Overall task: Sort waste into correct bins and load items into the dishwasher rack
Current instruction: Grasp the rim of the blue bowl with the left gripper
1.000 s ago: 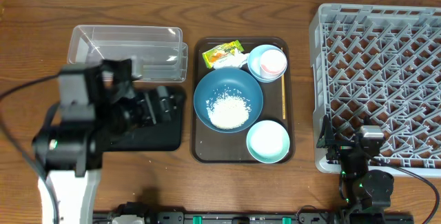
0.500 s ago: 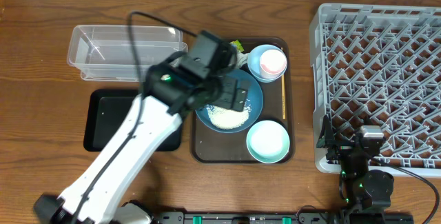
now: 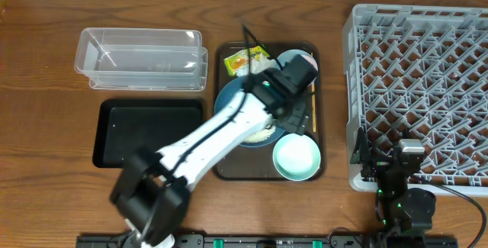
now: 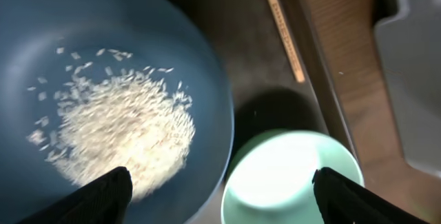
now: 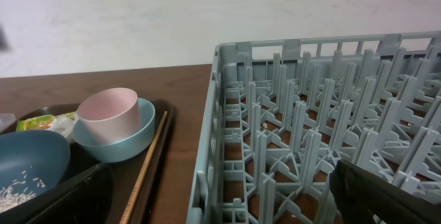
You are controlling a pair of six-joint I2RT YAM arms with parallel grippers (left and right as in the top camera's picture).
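My left gripper [image 3: 293, 117] is open and empty, low over the brown tray, straddling the gap between the dark-blue bowl [image 4: 103, 58] with white rice [image 4: 117, 134] and the mint-green bowl [image 4: 289, 179]. The chopstick [image 3: 313, 107] lies along the tray's right side. The pink cup [image 5: 108, 114] stands in the light-blue bowl [image 5: 117, 145]. The yellow-green wrapper [image 3: 242, 59] lies at the tray's back; the tissue is mostly in view beside it. My right gripper [image 3: 404, 164] is open and empty at the front left corner of the grey rack [image 3: 427, 88].
The black tray [image 3: 145, 133] and the clear tub [image 3: 141, 57] sit left of the brown serving tray [image 3: 225, 168]. My left arm crosses from the front left over the black tray's corner to the bowls. The rack [image 5: 310, 114] holds nothing.
My left arm has swung right from above the black tray to above the brown tray, ending over the dark-blue and mint bowls. The right arm has not moved.
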